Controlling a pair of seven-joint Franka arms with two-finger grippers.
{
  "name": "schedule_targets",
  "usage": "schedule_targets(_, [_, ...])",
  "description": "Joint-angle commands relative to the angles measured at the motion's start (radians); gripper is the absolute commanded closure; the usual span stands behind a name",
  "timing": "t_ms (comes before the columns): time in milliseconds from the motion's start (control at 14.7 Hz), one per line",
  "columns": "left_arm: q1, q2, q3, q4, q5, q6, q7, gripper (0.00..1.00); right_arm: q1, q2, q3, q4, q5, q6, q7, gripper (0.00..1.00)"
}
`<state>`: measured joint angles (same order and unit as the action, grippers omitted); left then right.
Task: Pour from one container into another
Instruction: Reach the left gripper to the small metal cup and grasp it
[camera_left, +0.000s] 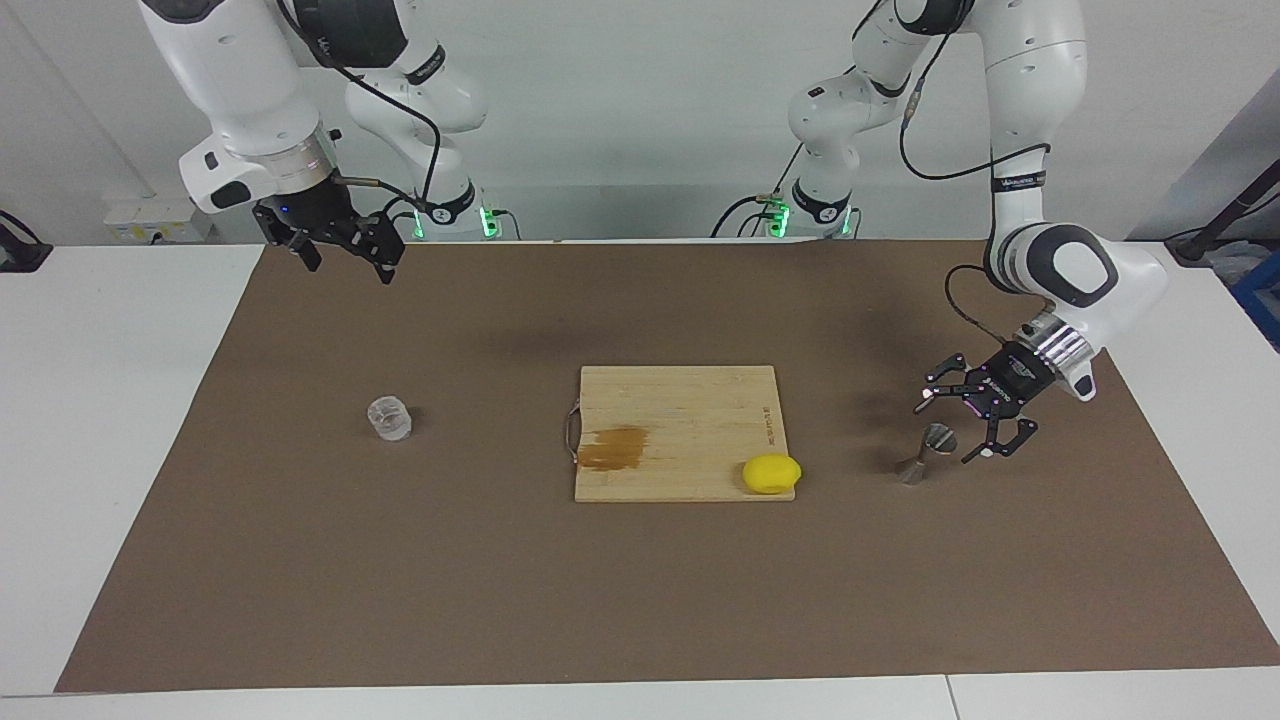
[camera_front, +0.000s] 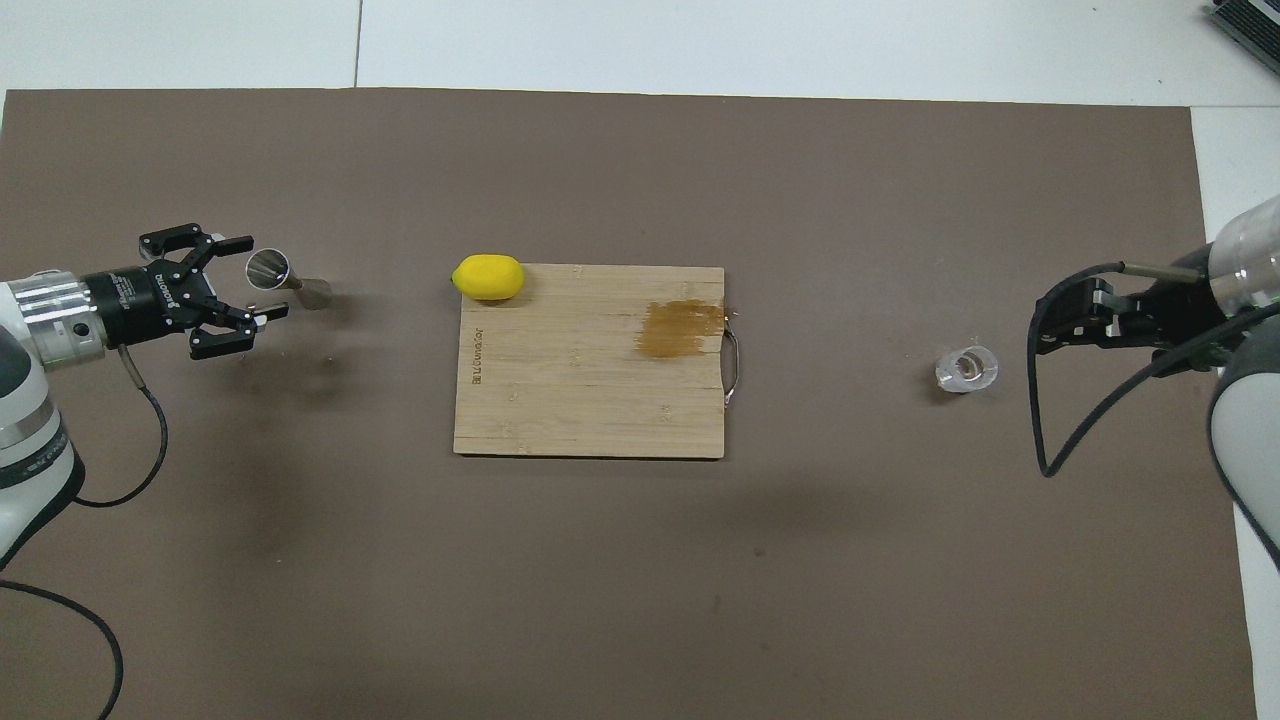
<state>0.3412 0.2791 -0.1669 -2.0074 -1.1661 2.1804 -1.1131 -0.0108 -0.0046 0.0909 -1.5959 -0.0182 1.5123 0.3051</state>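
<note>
The small clear glass cup (camera_left: 389, 418) (camera_front: 966, 368) stands on the brown mat toward the right arm's end of the table. The steel hourglass jigger (camera_left: 925, 452) (camera_front: 288, 280) stands on the mat toward the left arm's end. My left gripper (camera_left: 943, 434) (camera_front: 266, 276) is low and open, and the jigger's upper cup sits between its two fingers, which are just starting to close on it. My right gripper (camera_left: 345, 258) (camera_front: 1042, 322) hangs open and waits in the air, over the mat beside the glass cup, with nothing in it.
A wooden cutting board (camera_left: 680, 400) (camera_front: 590, 400) with a metal handle and a brown stain lies at the middle of the mat. A yellow lemon (camera_left: 771, 473) (camera_front: 488, 277) rests on the board's corner nearest the jigger. White table surrounds the brown mat (camera_left: 640, 600).
</note>
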Motion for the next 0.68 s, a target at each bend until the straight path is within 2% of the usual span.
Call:
schedule_targets(0, [-0.016,-0.005,0.01,-0.016,-0.029,0.021,0.022,0.05,-0.015,-0.005,0.007,-0.004,0.001,-0.001,-0.024,0.0])
schedule_targets(476, [-0.013,-0.008,0.009,-0.019,-0.029,0.009,0.021,0.18,-0.015,-0.005,0.007,-0.004,0.001,-0.001,-0.024,0.0])
schedule_targets(544, [-0.013,-0.008,0.009,-0.019,-0.029,0.007,0.019,0.23,-0.015,-0.005,0.007,-0.004,0.001,-0.001,-0.024,0.0])
schedule_targets(612, [-0.013,-0.008,0.009,-0.019,-0.029,0.007,0.019,0.34,-0.015,-0.005,0.007,-0.004,0.001,-0.001,-0.024,0.0])
